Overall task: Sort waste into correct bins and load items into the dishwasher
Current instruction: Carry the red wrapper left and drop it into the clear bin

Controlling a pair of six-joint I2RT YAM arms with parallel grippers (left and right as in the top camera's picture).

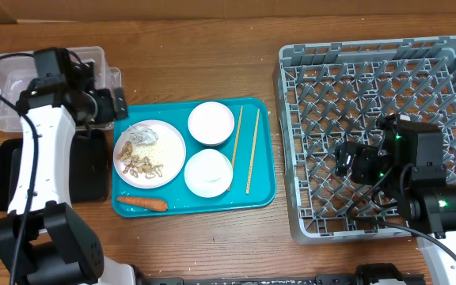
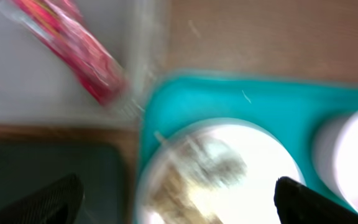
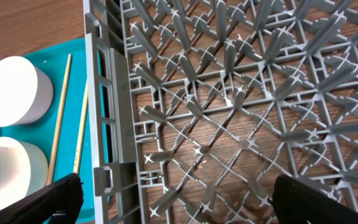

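Though blur smears the left wrist view, the red snack wrapper (image 2: 73,53) can be made out lying inside the clear tub (image 2: 17,93); from overhead the left arm (image 1: 34,166) hides it. Food scraps (image 1: 143,162) sit on the white plate (image 1: 165,131) on the teal tray (image 1: 264,190). The orange stick (image 1: 142,203) lies just below the plate, with two bowls (image 1: 210,123) and the chopsticks (image 1: 244,150) to its right. The black tray (image 1: 93,170) is half covered by the arm. The left pincer (image 2: 176,196) is released and empty above the plate's rim, only its tips showing at the lower corners. The right pincer (image 3: 178,200) hangs likewise released over the dish rack (image 3: 104,93), whose far sides are cut off.
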